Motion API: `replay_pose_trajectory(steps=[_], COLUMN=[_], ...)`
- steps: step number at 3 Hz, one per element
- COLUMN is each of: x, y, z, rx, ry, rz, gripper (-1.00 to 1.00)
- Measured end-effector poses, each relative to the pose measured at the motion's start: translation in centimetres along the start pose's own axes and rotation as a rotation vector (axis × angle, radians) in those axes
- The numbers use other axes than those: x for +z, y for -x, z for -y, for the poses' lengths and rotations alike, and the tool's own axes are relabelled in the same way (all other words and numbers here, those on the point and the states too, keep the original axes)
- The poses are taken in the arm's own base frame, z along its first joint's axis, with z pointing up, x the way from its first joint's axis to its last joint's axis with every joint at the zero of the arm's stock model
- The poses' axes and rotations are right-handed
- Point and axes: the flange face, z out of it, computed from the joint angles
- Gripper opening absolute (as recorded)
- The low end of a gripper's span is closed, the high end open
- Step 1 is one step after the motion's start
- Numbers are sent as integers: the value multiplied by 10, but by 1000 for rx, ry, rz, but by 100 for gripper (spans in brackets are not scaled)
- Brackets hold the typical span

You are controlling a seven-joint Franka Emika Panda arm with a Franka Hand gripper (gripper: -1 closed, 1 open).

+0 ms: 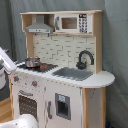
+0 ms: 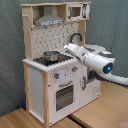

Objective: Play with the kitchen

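The kitchen (image 1: 60, 95) stands tall in white and light wood, with a hood (image 1: 40, 25), a tiled back, a black hob, a grey sink (image 1: 75, 74) and a black tap (image 1: 85, 59). A small metal pot (image 1: 32, 62) sits on the hob. In the second exterior view the kitchen (image 2: 50, 85) fills the left side, and my white arm reaches in from the second exterior view's right. My gripper (image 2: 68, 48) hangs just above the counter beside the pot (image 2: 50, 55). In the first exterior view only a part of my arm (image 1: 4, 62) shows at the left edge.
An oven door (image 1: 27, 105) and knobs face the front, and a microwave (image 1: 70, 22) sits on the top shelf. Wooden floor (image 2: 95, 112) runs around the base. A grey curtain hangs behind. A white rounded part (image 1: 22, 121) lies low in front.
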Motion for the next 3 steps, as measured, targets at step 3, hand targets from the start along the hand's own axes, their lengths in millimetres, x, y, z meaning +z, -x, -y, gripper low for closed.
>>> replay_pose_trajectory(steps=[3], x=[41], y=[-28], z=[-60], rx=[195], ry=[-29], rz=[73], gripper=[100])
